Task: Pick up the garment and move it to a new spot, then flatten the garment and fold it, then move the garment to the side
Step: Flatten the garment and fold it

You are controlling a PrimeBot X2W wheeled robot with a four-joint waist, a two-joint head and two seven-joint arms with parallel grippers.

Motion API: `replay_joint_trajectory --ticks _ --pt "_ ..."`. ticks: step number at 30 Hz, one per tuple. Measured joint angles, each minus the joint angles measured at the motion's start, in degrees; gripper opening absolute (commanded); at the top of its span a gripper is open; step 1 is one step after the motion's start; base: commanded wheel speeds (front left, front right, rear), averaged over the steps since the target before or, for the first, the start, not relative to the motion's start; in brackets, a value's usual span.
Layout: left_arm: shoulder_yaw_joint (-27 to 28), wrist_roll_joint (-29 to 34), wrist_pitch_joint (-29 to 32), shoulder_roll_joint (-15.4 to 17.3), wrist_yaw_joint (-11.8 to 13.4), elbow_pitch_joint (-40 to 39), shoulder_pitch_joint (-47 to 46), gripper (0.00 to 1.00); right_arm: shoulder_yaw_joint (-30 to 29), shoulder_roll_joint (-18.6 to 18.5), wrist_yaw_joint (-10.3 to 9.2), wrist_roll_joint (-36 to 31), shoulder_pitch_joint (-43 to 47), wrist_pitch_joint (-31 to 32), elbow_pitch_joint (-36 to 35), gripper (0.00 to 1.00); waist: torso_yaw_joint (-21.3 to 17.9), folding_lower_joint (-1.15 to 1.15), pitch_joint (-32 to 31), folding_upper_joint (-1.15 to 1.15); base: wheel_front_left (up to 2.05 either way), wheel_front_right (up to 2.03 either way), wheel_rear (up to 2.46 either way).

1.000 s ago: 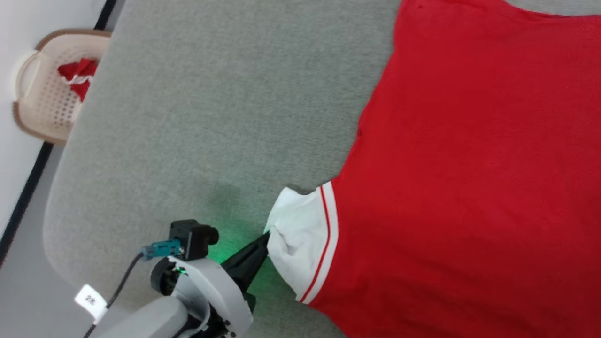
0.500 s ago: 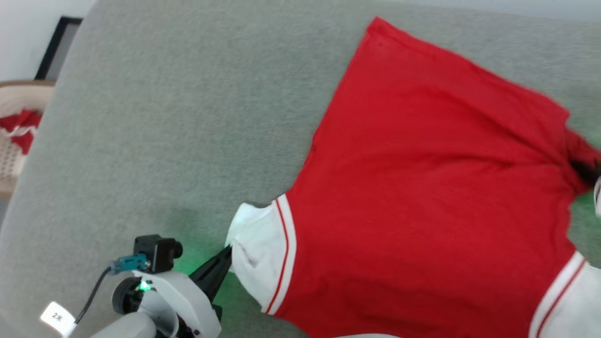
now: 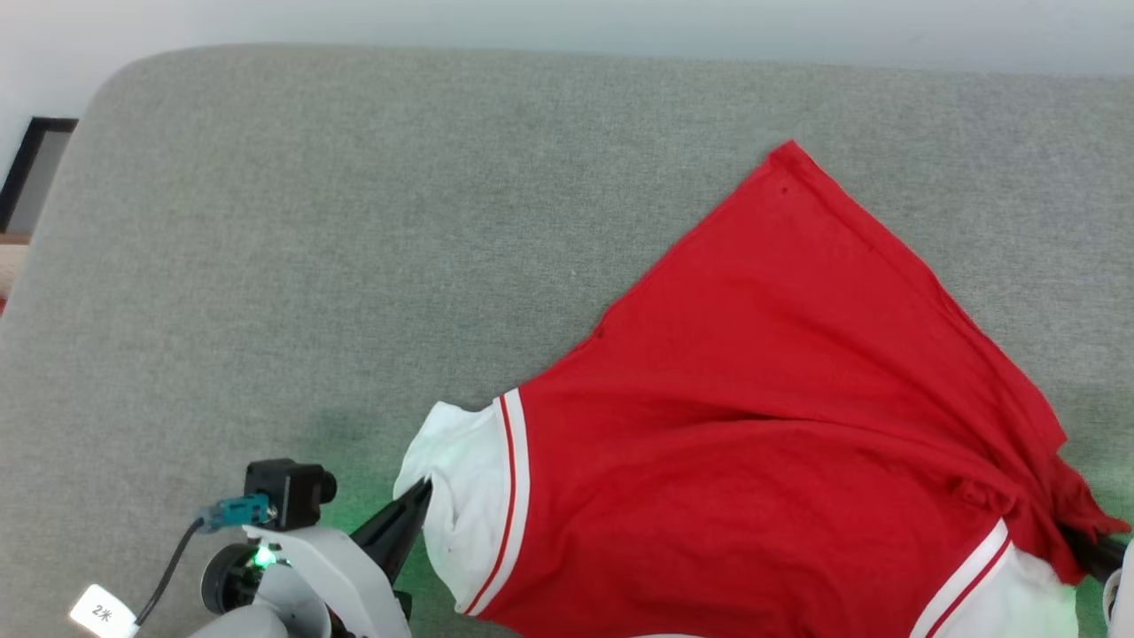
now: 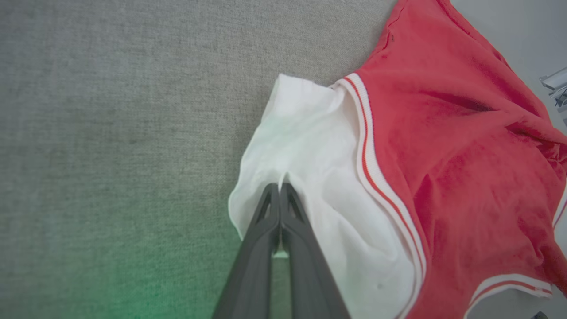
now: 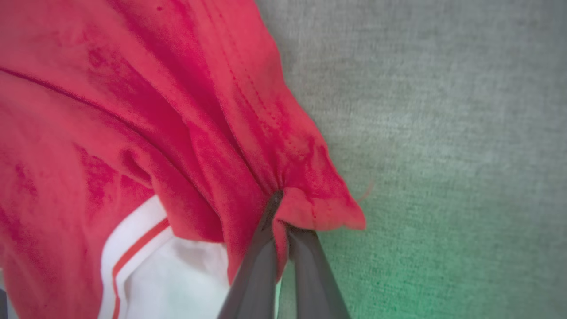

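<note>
1. Left tool [image 4: 280,188], nearest and low: fingers together, pinching only the white sleeve edge [image 4: 310,146] of the garment [image 3: 780,425]. So thin a bite could slip under pull.
2. Right tool [image 5: 279,212] is clamped on a bunched red hem corner [image 5: 319,208]; uneven tension may twist the cloth.
3. Both arms reach low and forward. Beyond them the garment lies spread across the grey surface [image 3: 310,266].

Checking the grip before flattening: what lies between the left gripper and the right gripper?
The garment spans it, seen in head view: left gripper pinches its white sleeve, right gripper its red edge.
</note>
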Motion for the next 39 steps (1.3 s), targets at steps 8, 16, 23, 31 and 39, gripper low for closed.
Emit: replay_joint_trajectory --ticks 8,16,23,31,39 --pt "-0.07 -0.15 0.08 0.02 -0.01 0.08 0.30 0.00 -1.45 3.70 0.34 -3.41 1.87 -3.74 2.68 0.04 -0.47 0.00 -0.42 0.00 0.00 0.00 0.00" --pt "0.02 -0.16 0.03 0.18 0.00 0.12 0.37 0.00 -1.09 3.61 0.51 -4.32 0.32 -1.71 3.02 1.00 -0.67 0.00 -0.45 0.00 0.00 0.00 0.00" --pt "0.09 -0.57 -0.34 0.26 0.10 -0.30 0.91 0.00 -3.55 2.14 0.11 -4.38 2.62 2.36 -5.05 1.00 -0.60 -0.01 -0.63 0.00 0.00 0.00 0.00" --pt "-0.11 -0.44 -0.53 -0.37 0.34 -0.85 0.90 0.00 -4.83 0.67 -0.05 -5.82 -2.44 2.80 -18.08 1.00 0.68 0.00 -0.26 0.00 0.00 0.00 0.00" --pt "-1.01 0.79 -0.08 -2.90 -0.85 0.19 -1.31 0.00 8.57 -4.92 -0.04 -9.68 -20.59 -7.10 -9.87 1.00 3.70 0.00 1.24 0.00 0.00 0.00 0.00"
